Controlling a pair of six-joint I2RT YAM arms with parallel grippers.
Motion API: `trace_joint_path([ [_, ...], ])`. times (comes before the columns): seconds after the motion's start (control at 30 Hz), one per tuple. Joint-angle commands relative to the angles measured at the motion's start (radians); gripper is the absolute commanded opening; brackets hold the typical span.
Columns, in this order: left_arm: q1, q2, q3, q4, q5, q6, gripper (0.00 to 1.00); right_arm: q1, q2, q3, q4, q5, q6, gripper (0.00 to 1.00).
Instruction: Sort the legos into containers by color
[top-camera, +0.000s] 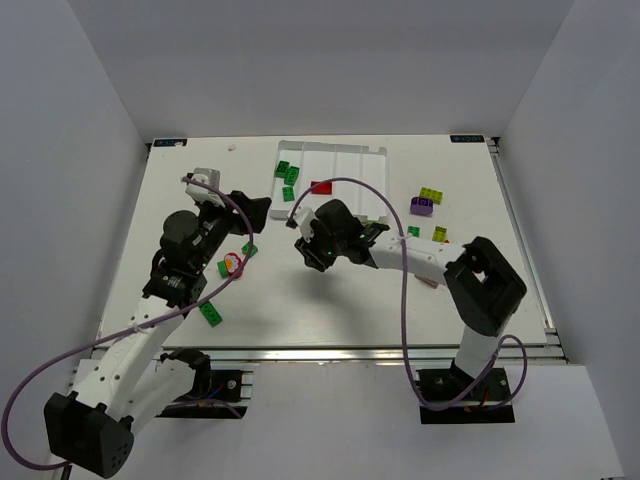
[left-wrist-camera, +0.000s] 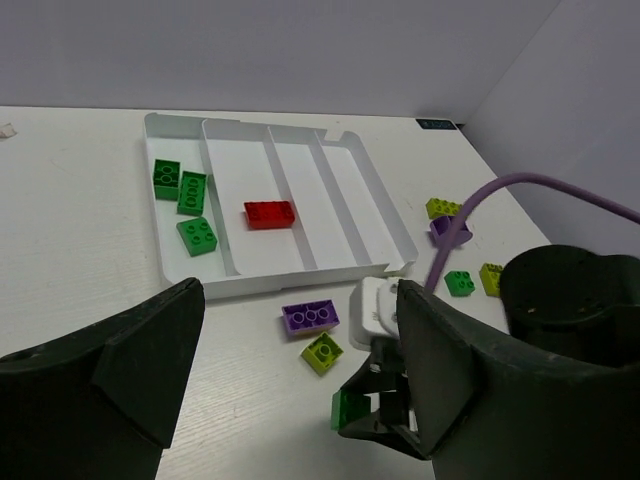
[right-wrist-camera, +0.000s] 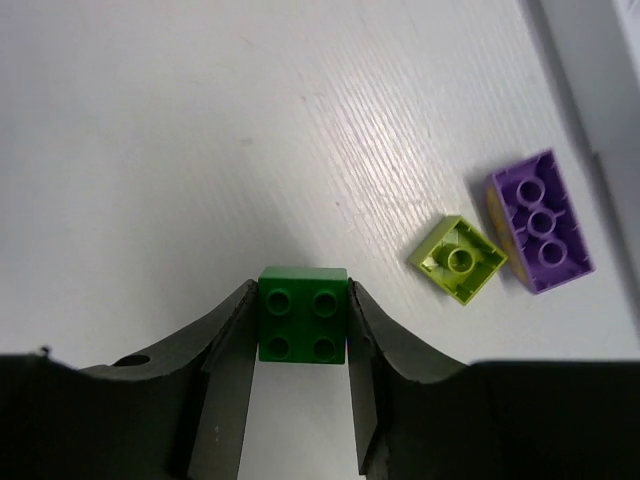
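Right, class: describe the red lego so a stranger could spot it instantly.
Start at the white tray. Its second compartment from the left holds a single brick, the red lego. The green legos lie one compartment over; this is the tray's only red piece.

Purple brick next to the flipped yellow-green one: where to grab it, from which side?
Come straight down from above: the purple brick lies flat, hollow underside up. Pinch its two long sides, toward the end away from the yellow-green brick, which crowds one corner there. That end looks clear on both sides.
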Motion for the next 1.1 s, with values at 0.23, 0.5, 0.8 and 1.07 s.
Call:
trace_joint_path([
  [0.23,0.002,-0.058,-0.020,0.035,0.026,-0.004,0.87,-0.054,-0.009,0.151,0.016,-0.191,-0.362,0.00],
  [0.5,0.002,-0.072,-0.025,0.030,0.031,-0.001,0.87,-0.109,0.294,0.605,-0.030,-0.164,-0.293,0.00],
  [0.8,0.003,-0.062,-0.028,0.035,0.037,0.001,0.87,-0.156,0.506,0.873,0.069,-0.007,-0.187,0.00],
  [1.07,0.003,-0.029,-0.025,0.026,0.045,0.004,0.87,-0.205,0.655,1.048,0.105,-0.023,-0.158,0.25],
])
